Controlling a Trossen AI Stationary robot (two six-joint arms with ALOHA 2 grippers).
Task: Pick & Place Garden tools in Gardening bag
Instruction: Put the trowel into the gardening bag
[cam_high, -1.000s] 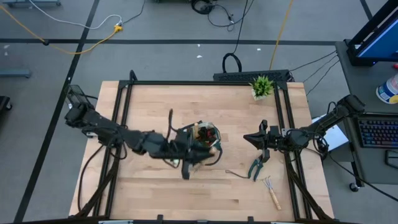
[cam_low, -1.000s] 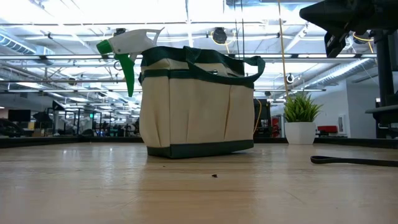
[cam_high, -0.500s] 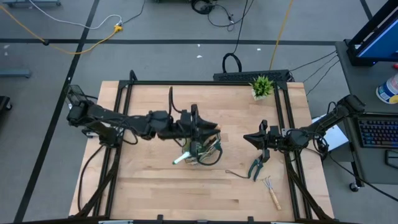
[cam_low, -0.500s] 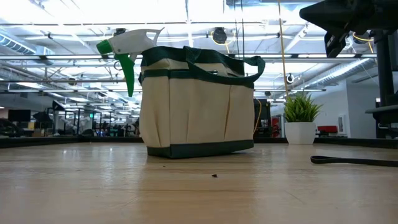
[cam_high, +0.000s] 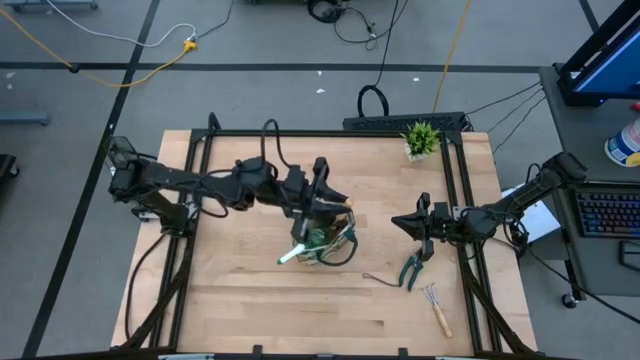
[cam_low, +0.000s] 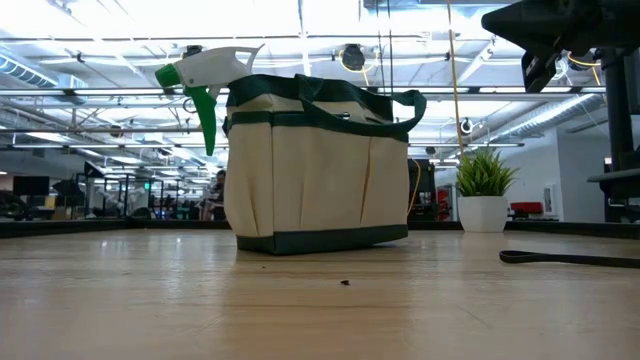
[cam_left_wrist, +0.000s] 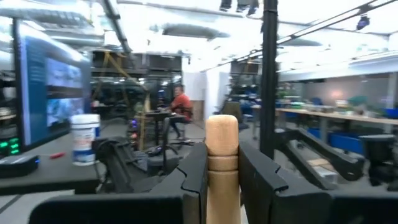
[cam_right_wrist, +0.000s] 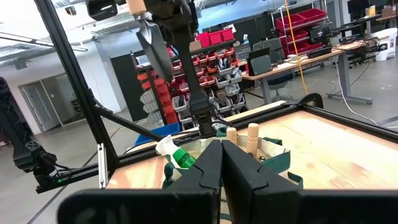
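The bench (cam_high: 240, 290) carries the bag (cam_high: 330, 238) near its middle, a spray bottle (cam_high: 297, 251) poking from its side. The left pincer (cam_high: 322, 196) hovers above the bag's far edge, clamped on a wooden-handled trowel (cam_left_wrist: 222, 162), blade hanging down. This looks like the drop-in step: next it should lower the trowel into the bag and release. The right pincer (cam_high: 412, 222) waits shut and empty near the shears (cam_high: 412, 268) and fork-rake (cam_high: 435, 305).
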